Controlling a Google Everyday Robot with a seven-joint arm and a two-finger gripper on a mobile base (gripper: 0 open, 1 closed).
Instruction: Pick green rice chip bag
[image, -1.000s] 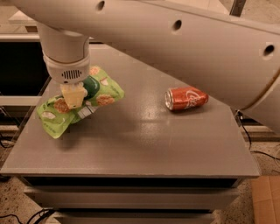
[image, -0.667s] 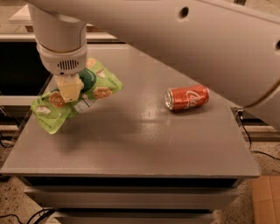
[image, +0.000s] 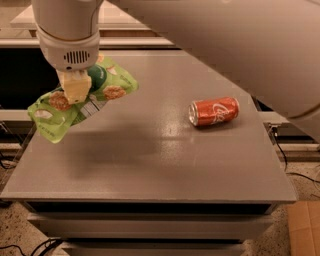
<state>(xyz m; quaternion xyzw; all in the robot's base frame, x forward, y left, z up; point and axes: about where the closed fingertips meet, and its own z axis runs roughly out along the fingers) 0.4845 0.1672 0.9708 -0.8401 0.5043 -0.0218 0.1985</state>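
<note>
The green rice chip bag is a crinkly light-green pouch with a dark green centre and pictures of tan rice cakes. It hangs tilted in the air above the left part of the grey table, casting a shadow below. My gripper is at the upper left, shut on the middle of the bag, its cream fingers covering part of it. The white arm fills the top of the view.
A red soda can lies on its side at the right of the table. The table's left and front edges are close. A cardboard box corner sits on the floor at the lower right.
My gripper has risen with the bag, lifting it higher off the table; the bag now hangs clear of the surface. The can has not moved.
</note>
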